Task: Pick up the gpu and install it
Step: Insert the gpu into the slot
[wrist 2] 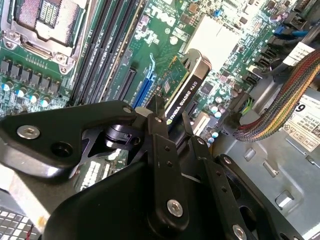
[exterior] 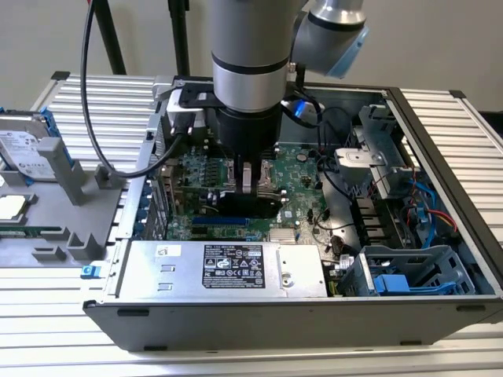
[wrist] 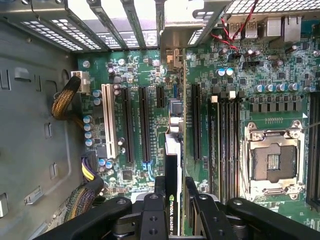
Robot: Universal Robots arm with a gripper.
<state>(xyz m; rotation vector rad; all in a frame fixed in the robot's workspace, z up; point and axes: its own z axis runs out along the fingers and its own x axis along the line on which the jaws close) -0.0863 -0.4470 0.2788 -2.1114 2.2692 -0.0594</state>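
Exterior view: gripper clamps the gpu over the motherboard.
Card stands on edge (CPU socket at its 3 o'clock in the first wrist view).

"Was there room around the gpu?"

"Little. It stood on edge over the motherboard, black slots flanking it, and bundled cables crowded one side."

"And from above?"

"The case lay open on top; only its drive cage and power supply walled the near side."
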